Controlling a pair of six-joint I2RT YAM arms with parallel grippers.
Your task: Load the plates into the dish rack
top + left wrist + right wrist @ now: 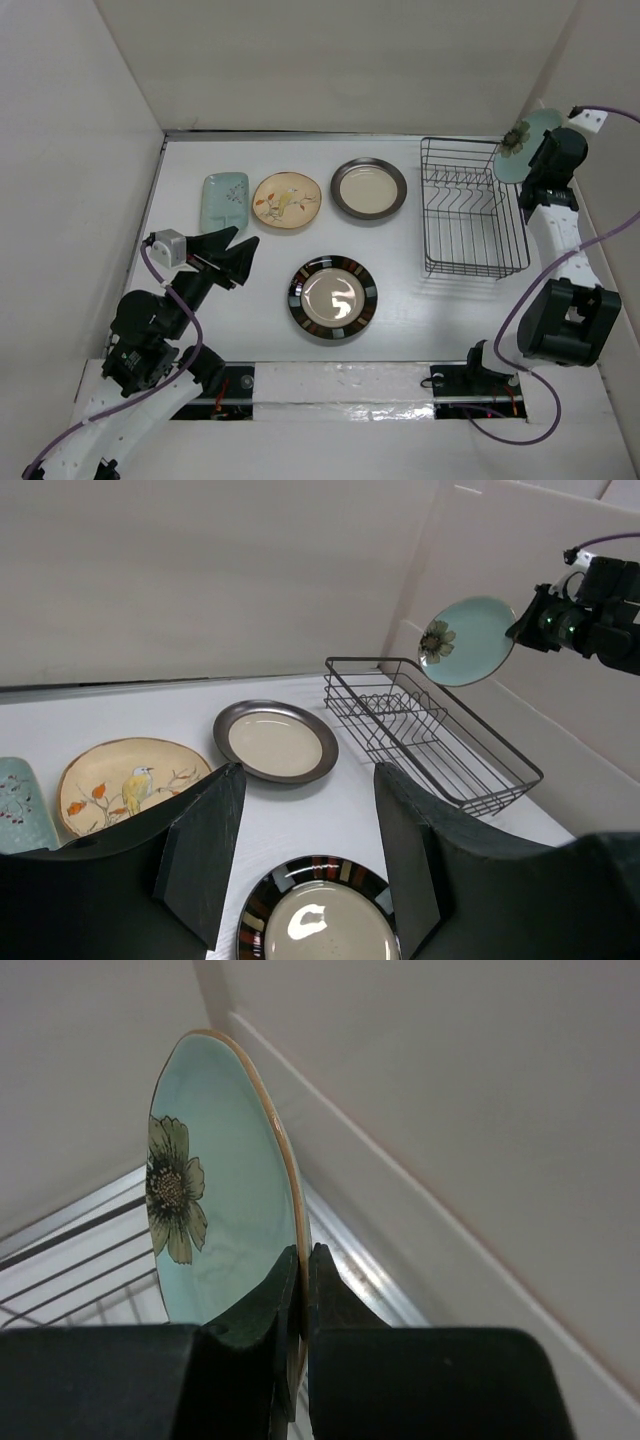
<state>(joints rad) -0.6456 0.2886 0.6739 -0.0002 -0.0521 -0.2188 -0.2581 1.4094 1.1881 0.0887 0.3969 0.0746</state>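
Pale-green round plate (215,1210) pinched in right gripper (303,1265).

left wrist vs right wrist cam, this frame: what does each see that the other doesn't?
Left wrist only: the open left claw, the bird plate, brown-rimmed plate, striped plate and an edge of the rectangular dish.
Right wrist only: the grip up close, right claw pinched on the rim of the green flower plate, seen nearly edge-on.
Both: that plate, the right claw and the wire rack.
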